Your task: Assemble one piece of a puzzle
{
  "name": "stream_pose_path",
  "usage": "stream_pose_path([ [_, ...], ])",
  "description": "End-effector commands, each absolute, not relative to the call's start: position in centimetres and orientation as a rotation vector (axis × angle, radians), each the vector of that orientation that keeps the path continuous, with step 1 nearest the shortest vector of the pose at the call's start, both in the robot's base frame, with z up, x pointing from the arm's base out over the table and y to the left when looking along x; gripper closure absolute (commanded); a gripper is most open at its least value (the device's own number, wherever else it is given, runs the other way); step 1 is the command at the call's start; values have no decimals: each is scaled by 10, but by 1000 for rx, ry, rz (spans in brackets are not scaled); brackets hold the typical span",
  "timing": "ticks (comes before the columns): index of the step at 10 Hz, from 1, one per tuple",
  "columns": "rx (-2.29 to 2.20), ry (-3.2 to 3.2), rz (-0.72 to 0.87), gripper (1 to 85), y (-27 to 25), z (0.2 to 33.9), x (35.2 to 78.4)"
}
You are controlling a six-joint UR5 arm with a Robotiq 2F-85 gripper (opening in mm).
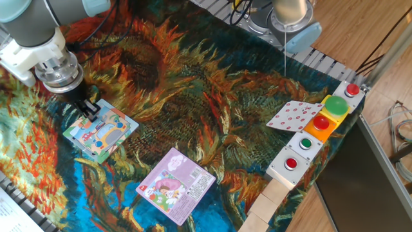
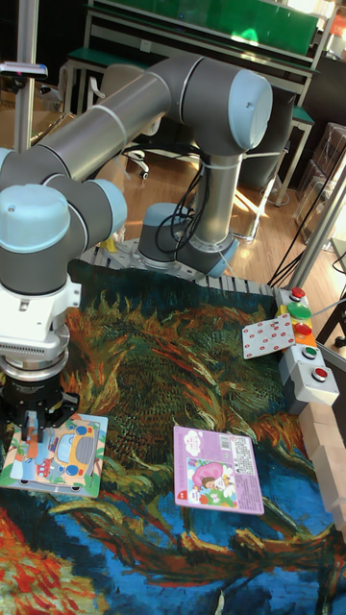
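The puzzle [image 1: 108,133] is a square teal-edged board with a cartoon bus picture, lying flat on the painted cloth at the left; in the tall fixed view the puzzle [image 2: 69,454] sits at the lower left. My gripper [image 1: 90,111] points straight down over the board's far left corner, its fingers close together just above the surface. Between the gripper's [image 2: 36,444] dark fingers a narrow orange strip shows, which I take for the piece [image 2: 34,437]. Most of the piece is hidden by the fingers.
A purple-pink card [image 1: 176,183] lies on the cloth near the front. A red-and-white patterned card [image 1: 294,116] leans against a button box [image 1: 320,127] at the right edge. Wooden blocks [image 1: 270,200] line the front right corner. The arm's base [image 2: 183,250] stands behind the cloth.
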State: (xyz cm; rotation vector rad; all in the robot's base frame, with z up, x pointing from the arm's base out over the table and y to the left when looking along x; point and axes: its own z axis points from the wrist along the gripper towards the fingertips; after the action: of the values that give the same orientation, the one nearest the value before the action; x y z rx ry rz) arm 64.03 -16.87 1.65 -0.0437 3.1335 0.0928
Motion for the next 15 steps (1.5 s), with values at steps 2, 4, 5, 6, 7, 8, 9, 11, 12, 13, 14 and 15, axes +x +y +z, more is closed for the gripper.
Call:
stream_pose_path([
  [2, -33, 3107, 137, 617, -155, 28, 652],
  [4, 0, 3084, 153, 843, -140, 32, 665],
  [5, 27, 3077, 165, 843, -134, 35, 669],
  [6, 54, 3060, 175, 843, -131, 38, 674],
  [7, 67, 3050, 189, 843, -128, 39, 676],
  [8, 70, 3045, 205, 843, -125, 40, 678],
  [9, 70, 3043, 212, 843, -124, 40, 678],
  [11, 60, 3054, 208, 843, -125, 40, 675],
  [12, 64, 3060, 185, 843, -129, 39, 674],
  [13, 63, 3060, 171, 843, -131, 39, 674],
  [14, 51, 3072, 180, 843, -129, 39, 671],
  [15, 39, 3083, 192, 843, -127, 39, 668],
])
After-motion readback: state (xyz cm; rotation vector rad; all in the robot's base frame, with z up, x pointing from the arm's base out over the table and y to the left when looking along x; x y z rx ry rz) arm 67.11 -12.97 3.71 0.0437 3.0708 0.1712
